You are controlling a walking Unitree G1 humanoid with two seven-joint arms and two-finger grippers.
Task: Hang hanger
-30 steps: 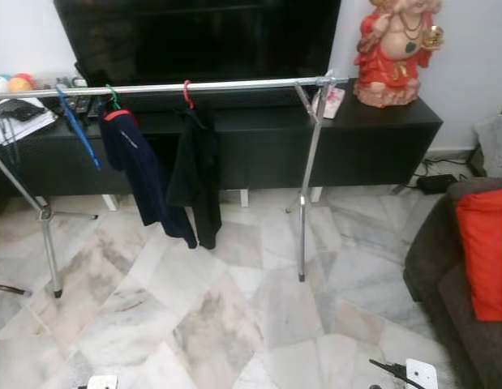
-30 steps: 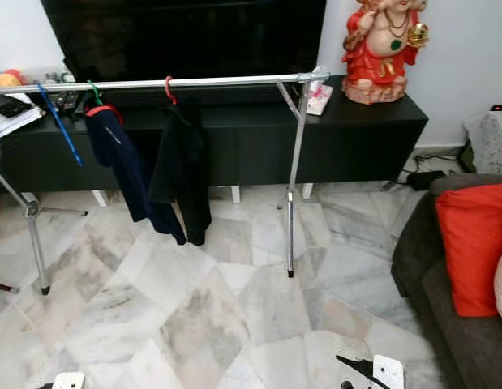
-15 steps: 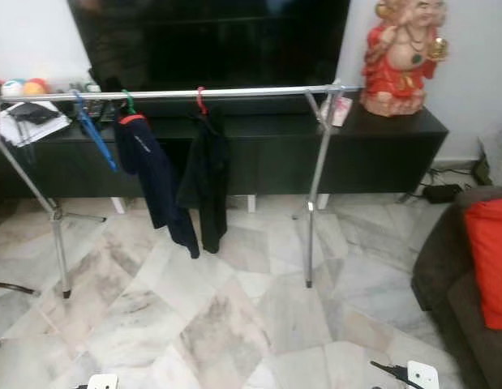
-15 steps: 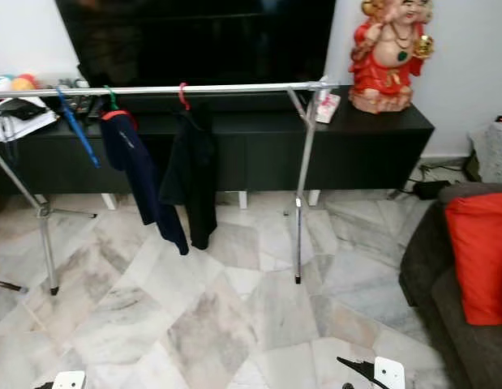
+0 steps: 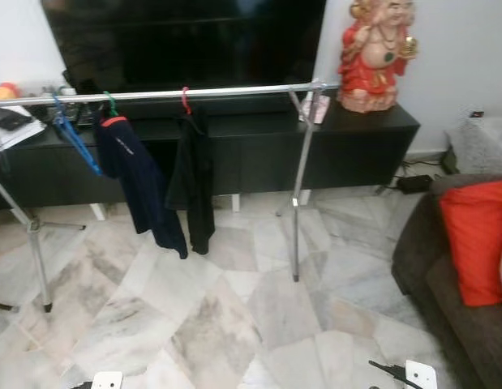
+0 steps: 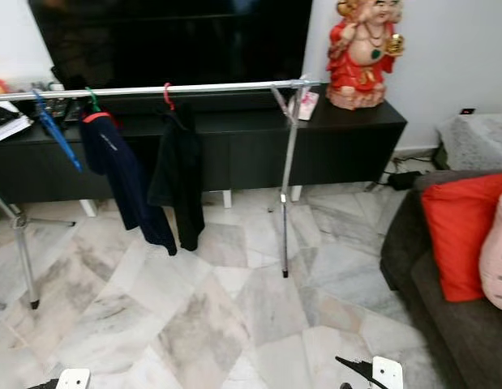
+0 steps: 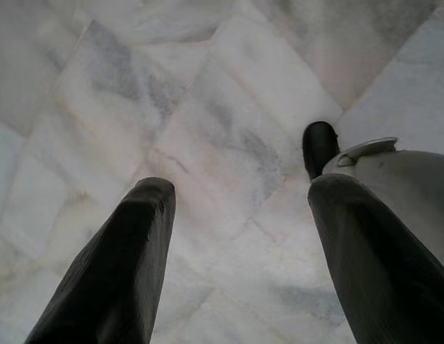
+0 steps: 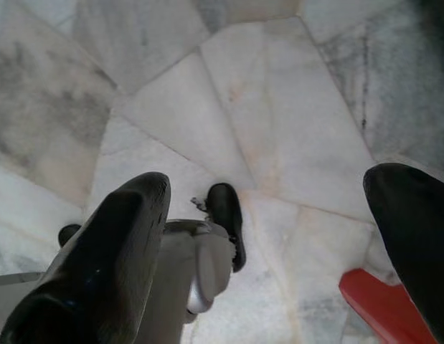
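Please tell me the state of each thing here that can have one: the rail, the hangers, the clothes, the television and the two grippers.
Clothes rail: standing, level.
Blue hanger: on the rail, bare.
Navy garment: hanging from a green hanger.
Black garment: hanging from a red hanger.
Television: off, screen dark.
Left gripper: open, holding nothing.
Right gripper: open, holding nothing.
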